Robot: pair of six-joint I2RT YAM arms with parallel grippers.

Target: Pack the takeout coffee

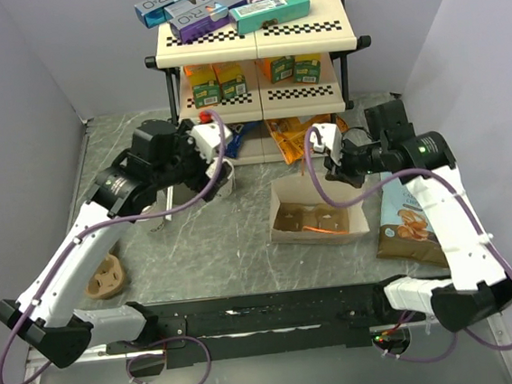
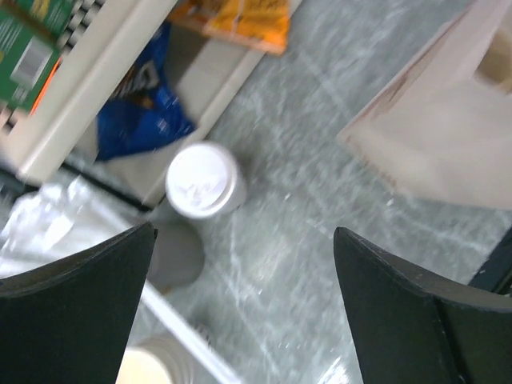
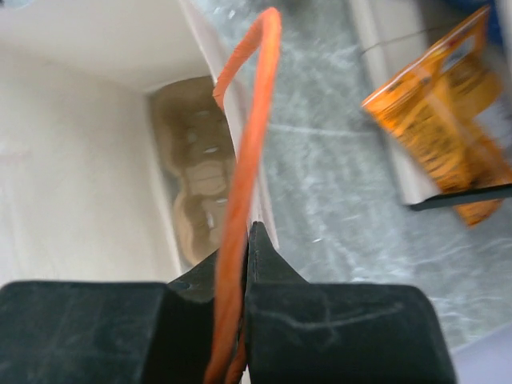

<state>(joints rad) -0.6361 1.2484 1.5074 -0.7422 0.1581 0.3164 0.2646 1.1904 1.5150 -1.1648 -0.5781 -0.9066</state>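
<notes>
Crushable small white paper cup (image 2: 146, 370) should be gripped mid-wall. Thin orange cord (image 3: 248, 160) is pinched by right fingers (image 3: 336, 336); left fingers (image 2: 72, 280) are spread.

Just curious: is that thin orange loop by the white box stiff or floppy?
Probably floppy: the orange loop bends over where the right hand pinches it. It looks thin, so likely light. Pulled up, it may tilt the white box.
</notes>
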